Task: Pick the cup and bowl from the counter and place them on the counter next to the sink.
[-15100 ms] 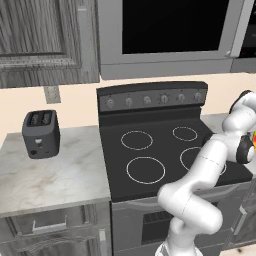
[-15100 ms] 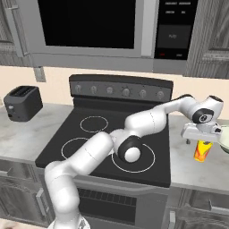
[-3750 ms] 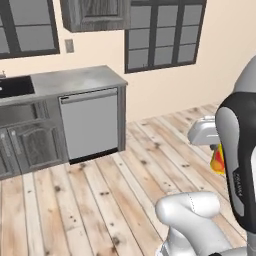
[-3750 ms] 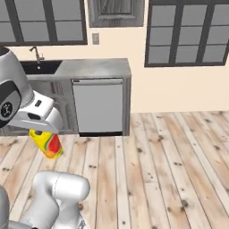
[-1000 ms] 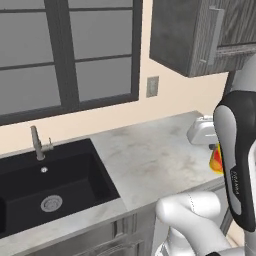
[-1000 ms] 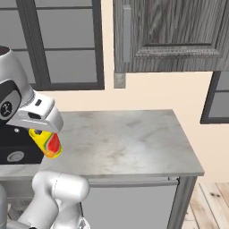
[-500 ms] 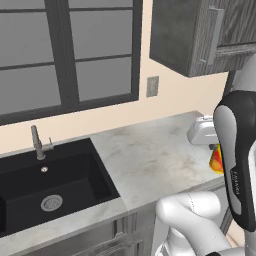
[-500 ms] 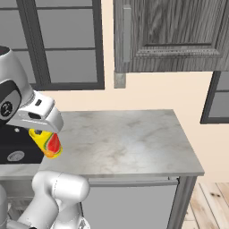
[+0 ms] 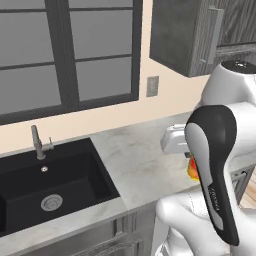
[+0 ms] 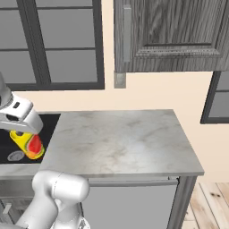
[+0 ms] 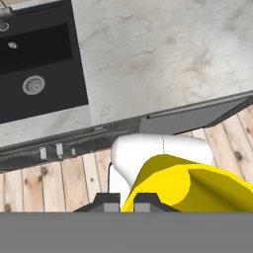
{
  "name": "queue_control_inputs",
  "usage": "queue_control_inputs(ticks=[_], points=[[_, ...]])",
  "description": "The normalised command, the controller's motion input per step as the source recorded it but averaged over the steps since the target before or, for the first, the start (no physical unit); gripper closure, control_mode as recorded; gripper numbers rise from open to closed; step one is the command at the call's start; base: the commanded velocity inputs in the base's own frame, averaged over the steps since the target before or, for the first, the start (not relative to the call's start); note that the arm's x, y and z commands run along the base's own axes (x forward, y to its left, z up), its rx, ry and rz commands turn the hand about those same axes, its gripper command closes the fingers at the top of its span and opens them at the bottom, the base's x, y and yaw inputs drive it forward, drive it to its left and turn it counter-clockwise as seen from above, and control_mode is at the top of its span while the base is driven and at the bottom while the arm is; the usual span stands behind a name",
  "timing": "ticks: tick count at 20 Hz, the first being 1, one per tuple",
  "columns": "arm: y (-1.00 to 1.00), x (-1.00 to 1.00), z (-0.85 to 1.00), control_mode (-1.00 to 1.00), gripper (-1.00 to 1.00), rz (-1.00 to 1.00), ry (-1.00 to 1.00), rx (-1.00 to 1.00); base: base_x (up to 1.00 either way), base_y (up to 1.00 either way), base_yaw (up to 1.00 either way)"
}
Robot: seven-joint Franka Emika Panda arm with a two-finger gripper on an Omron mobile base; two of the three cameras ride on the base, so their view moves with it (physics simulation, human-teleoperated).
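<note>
My gripper [image 10: 23, 133] is shut on the cup [image 10: 29, 144], a small yellow tumbler with a red-orange mark, and holds it in the air in front of the counter's front edge. In the left base view the cup [image 9: 192, 169] peeks out beside my arm, under the white hand. The hand view has the yellow cup [image 11: 188, 185] close up at the bottom, by the fingertips [image 11: 107, 201]. The black sink [image 9: 50, 185] with its round drain lies left of the marbled counter [image 10: 120, 138]. The bowl is out of view.
A slim grey faucet [image 9: 37, 142] stands behind the sink. Dark windows run along the wall, and a dark wood cabinet [image 10: 174, 36] hangs above the counter. The counter ends at its right edge [image 10: 192, 156] over wooden floor. My own white arm [image 9: 215, 170] blocks the right of the left base view.
Since the oldest frames the base has travelled from the stove to the sink counter, the cup staying in the gripper. Over the last second the arm has swung left toward the sink with the cup.
</note>
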Motion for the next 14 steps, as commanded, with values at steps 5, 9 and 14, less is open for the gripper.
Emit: queue_control_inputs(ticks=[5, 9, 14], points=[[0.85, 0.0, -0.1, -1.0, 1.0, 0.0, 0.0, 0.0, 0.0, 0.0, 0.0], [0.66, 0.03, -0.02, -1.0, 1.0, 0.0, 0.0, 0.0, 0.0, 0.0, 0.0], [0.05, 0.38, -0.07, -1.0, 1.0, 0.0, 0.01, 0.0, 0.0, 0.0, 0.0]])
